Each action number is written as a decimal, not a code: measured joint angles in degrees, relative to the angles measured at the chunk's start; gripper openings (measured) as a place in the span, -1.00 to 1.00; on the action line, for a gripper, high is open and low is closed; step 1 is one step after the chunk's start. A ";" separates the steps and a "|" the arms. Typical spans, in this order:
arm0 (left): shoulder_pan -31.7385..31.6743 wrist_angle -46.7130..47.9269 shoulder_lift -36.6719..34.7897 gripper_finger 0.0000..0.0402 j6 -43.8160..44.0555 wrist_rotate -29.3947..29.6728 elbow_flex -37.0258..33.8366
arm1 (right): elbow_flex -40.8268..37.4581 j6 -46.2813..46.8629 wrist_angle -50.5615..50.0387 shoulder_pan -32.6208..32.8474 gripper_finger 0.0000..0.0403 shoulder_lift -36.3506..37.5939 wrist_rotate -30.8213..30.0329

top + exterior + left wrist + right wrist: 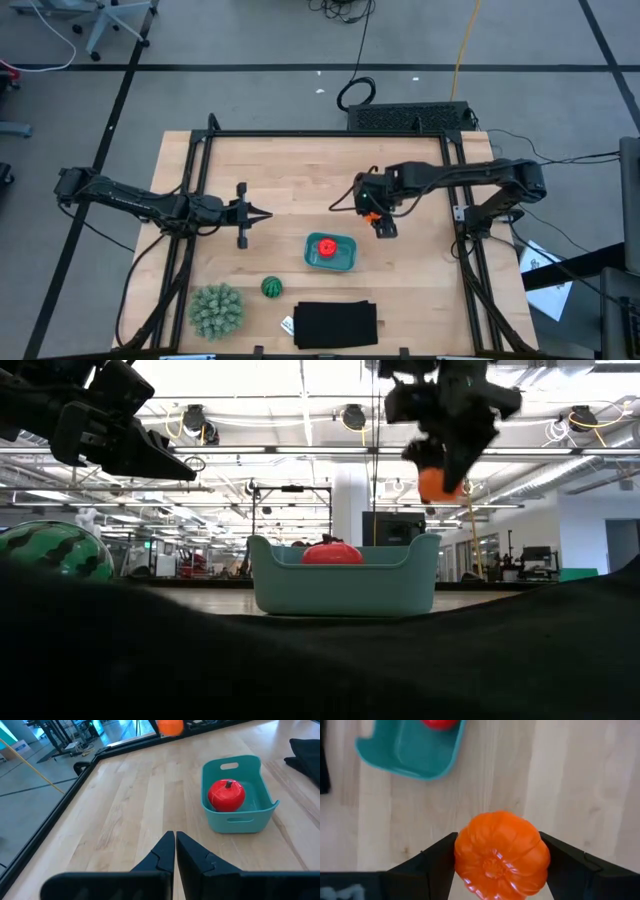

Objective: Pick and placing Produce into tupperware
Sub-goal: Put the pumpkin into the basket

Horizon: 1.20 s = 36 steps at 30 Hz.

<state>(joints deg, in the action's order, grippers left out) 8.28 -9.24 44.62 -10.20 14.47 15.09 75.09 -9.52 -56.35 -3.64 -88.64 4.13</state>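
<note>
Above the desk (300,170), right of centre, our right gripper (373,213) is holding the orange ball (497,855) clear of the wood, jaws clamped on both its sides. It's ribbed like a small pumpkin in the right wrist view. From the low view it's hanging (438,483) higher than the tupperware's rim and off to the right side of it, not over the opening.

The tupperware (343,260) is sitting on the desk just near-left of that gripper, teal, open top. The red roundish piece (325,247) is lying inside it, toward its left end; we're seeing the same piece in the left wrist view (226,795) resting on the container floor.

The dark green striped ball (272,287) is sitting on the desk, near-left of the tupperware and apart from it. Just left of it, the large pale green spiky ball (216,309) is sitting at the near edge. A flat black rectangle (336,324) is lying at the near edge, right of the striped ball and nearer than the tupperware.

Our left gripper (262,214) is hovering over the left-centre of the desk, pointing right toward the tupperware, jaws together and holding nothing.
</note>
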 joint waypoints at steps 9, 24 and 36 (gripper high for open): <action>-0.01 -0.01 0.00 -0.89 0.00 0.01 0.00 | 10.31 -0.20 -7.45 0.00 0.22 0.04 -0.03; 0.01 -0.84 -0.02 -0.89 -0.22 0.01 0.00 | 15.12 -3.82 -5.85 0.45 0.23 2.10 -0.08; -0.01 -0.89 -0.02 -0.89 -0.24 0.01 0.00 | 15.13 -8.87 2.01 3.23 0.23 -5.59 0.07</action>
<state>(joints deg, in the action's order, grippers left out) 8.27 -10.13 44.60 -10.44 14.48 15.09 90.22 -18.39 -54.34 -0.41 -94.23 4.19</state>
